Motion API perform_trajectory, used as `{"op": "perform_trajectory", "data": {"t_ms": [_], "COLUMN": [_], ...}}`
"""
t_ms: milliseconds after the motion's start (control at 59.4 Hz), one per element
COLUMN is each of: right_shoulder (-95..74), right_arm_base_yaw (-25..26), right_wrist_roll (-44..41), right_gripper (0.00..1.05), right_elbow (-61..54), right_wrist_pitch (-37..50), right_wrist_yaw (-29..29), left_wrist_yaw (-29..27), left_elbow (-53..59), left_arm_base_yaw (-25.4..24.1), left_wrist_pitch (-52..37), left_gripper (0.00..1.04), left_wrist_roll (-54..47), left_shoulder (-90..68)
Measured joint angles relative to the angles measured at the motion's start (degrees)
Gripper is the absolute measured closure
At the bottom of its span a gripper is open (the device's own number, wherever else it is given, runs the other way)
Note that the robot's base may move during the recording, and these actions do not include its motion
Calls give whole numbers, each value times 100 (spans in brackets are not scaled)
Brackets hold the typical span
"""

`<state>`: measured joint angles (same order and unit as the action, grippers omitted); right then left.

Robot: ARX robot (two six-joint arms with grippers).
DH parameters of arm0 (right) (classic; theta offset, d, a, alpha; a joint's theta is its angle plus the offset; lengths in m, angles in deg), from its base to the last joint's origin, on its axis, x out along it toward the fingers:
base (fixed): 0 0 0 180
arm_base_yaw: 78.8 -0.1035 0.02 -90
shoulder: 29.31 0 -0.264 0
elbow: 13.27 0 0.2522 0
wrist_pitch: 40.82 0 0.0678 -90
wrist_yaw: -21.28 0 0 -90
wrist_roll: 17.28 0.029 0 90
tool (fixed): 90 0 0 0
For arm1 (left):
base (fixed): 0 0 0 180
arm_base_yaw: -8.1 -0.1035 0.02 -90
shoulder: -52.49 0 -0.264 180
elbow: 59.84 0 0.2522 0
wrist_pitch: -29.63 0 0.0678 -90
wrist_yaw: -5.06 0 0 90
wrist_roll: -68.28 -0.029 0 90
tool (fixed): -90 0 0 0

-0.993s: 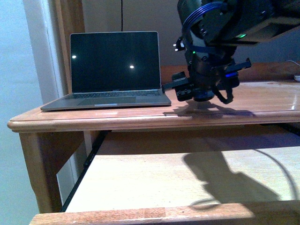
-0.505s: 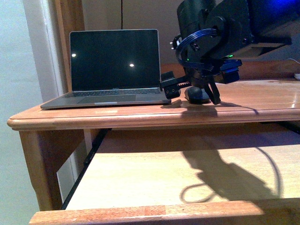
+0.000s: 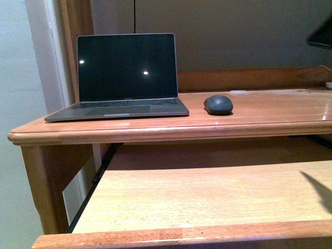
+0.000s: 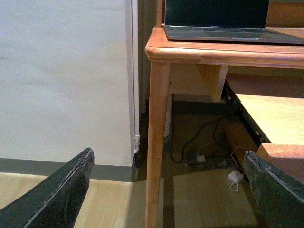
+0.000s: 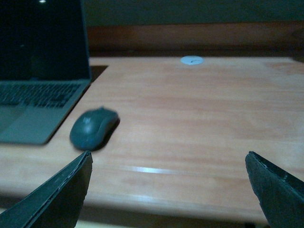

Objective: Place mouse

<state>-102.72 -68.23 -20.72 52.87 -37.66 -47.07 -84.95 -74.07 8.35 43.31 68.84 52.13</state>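
The dark grey-blue mouse [image 3: 218, 105] rests on the wooden desk top [image 3: 270, 111], just right of the open laptop [image 3: 127, 78]. It also shows in the right wrist view [image 5: 93, 128], beside the laptop [image 5: 38, 71]. My right gripper [image 5: 168, 190] is open and empty, drawn back near the desk's front edge, clear of the mouse. Only a dark corner of that arm [image 3: 321, 36] shows in the front view. My left gripper [image 4: 171, 194] is open and empty, low beside the desk leg [image 4: 156, 137] above the floor.
A pull-out wooden shelf [image 3: 207, 194] sits under the desk top. A small white disc [image 5: 192, 60] lies at the back of the desk. Cables and a white charger [image 4: 235, 176] lie on the floor under the desk. A wall [image 4: 66, 76] stands to the left.
The right arm, which hovered over the mouse by the laptop, has let it go and pulled away up to the right, out of the front view. The mouse stays on the desk.
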Motion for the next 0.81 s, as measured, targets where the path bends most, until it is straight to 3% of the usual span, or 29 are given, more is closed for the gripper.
{"op": "perform_trajectory", "data": {"t_ms": [118,202,303,538,740,808], "right_shoulder": [922,1082,1174,1117,352,-140], "right_arm_base_yaw": [1394,1961,2133,1661,415,-203], "right_wrist_roll": [-1043,-1604,-2208,-3165,-3042,-2745], "right_gripper": [7,7,7,7,7,7], "right_elbow": [-1425,-1899,-2247,-2800,-3027,-2865], "right_wrist_pitch": [-529,-925,-1314,-1377,-173,439], "right_wrist_yaw": [1829,2378,2664,2601,1488,970], "left_wrist_yaw": [2,0,2,2,0,2], "left_elbow": [0,0,0,0,0,0], "left_arm_base_yaw": [0,0,0,0,0,0], "left_wrist_pitch": [0,0,0,0,0,0], "left_gripper": [8,8,8,8,8,8], "left_wrist_roll": [-2,0,0,0,0,-2], "left_shoulder": [0,0,0,0,0,0]}}
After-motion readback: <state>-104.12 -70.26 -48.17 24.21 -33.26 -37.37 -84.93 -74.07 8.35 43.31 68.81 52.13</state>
